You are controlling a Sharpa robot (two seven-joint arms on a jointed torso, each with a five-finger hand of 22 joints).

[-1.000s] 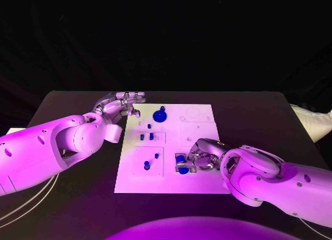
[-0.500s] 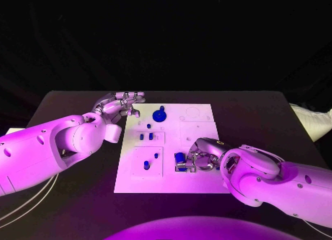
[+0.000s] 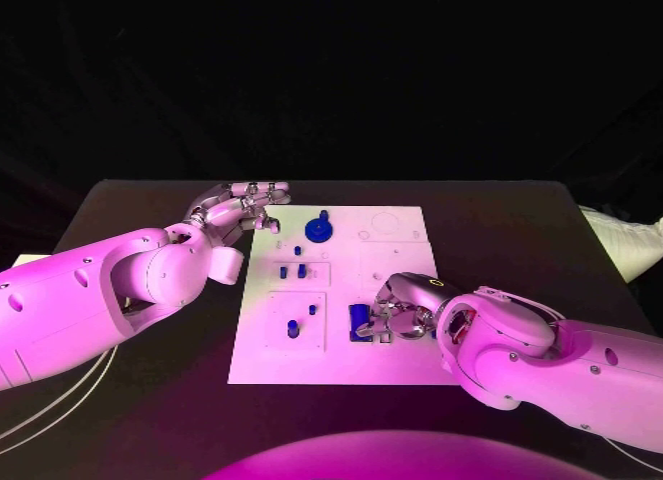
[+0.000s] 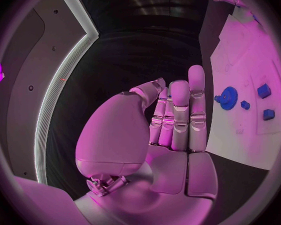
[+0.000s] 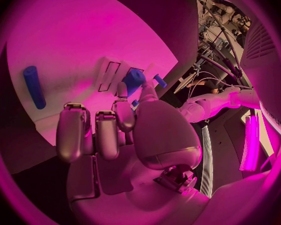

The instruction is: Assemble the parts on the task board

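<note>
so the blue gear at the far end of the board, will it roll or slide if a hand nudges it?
The blue gear lies flat on the task board, so rolling seems unlikely; it would probably slide. It looks like rigid, light plastic. Its toothed rim should give fingers some purchase, though its low profile may make lifting fiddly.

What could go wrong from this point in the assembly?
1. The right hand seems to pinch a blue part at its fingertips only; it could slip or tilt before seating.
2. Other small blue pieces lie close by on the task board, so a sweeping move might knock them.
3. The left hand hovers at the board's edge near the blue gear and could bump it.
</note>
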